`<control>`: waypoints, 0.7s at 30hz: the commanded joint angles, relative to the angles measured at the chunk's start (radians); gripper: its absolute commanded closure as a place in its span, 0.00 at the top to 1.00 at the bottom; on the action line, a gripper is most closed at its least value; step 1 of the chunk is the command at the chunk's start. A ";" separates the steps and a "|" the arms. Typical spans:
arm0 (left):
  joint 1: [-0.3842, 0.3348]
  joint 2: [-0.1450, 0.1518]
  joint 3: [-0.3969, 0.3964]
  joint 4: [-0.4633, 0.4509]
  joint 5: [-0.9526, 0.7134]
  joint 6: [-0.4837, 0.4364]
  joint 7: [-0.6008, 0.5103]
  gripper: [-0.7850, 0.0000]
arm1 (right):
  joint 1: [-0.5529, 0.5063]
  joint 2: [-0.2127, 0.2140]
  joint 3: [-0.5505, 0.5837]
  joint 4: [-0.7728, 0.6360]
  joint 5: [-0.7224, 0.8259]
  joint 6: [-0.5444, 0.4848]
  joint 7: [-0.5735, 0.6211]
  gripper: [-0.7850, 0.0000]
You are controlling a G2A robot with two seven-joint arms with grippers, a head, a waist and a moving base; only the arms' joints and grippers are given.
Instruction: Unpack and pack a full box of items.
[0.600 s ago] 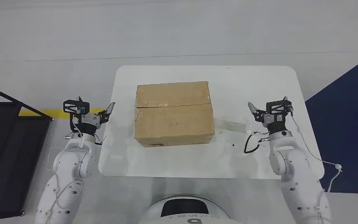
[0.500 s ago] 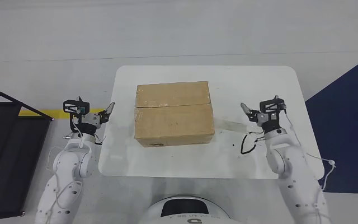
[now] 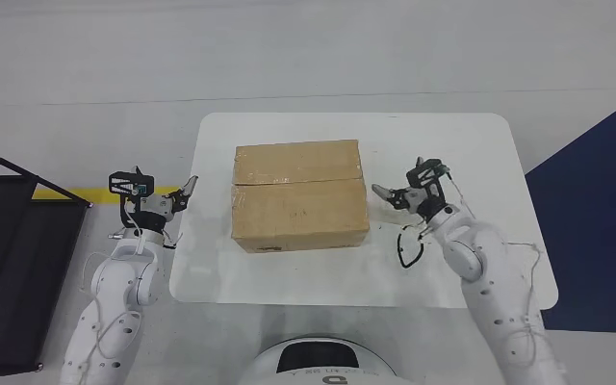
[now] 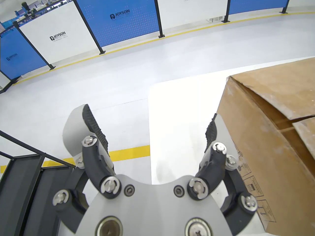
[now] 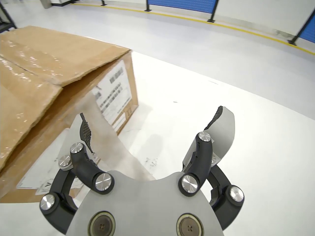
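You see the cardboard box, flaps shut, on the left half of the tabletop. Your left gripper hangs at the tabletop's edge and your right gripper just beside the box (both with fingers spread wide, holding nothing).

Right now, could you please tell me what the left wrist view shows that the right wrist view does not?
The left wrist view gives the open left gripper at the edge of the white table, the black rack on the floor beside it, and printed marks on one end of the cardboard box. The right wrist view gives the open right gripper near the box's other end, which bears a white label. Both share the box with top flaps shut, the table and the partition panels behind.
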 commanded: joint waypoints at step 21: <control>0.000 0.000 0.000 0.000 0.000 0.000 0.000 1.00 | 0.141 -0.004 -0.073 0.148 0.213 -0.210 0.053 1.00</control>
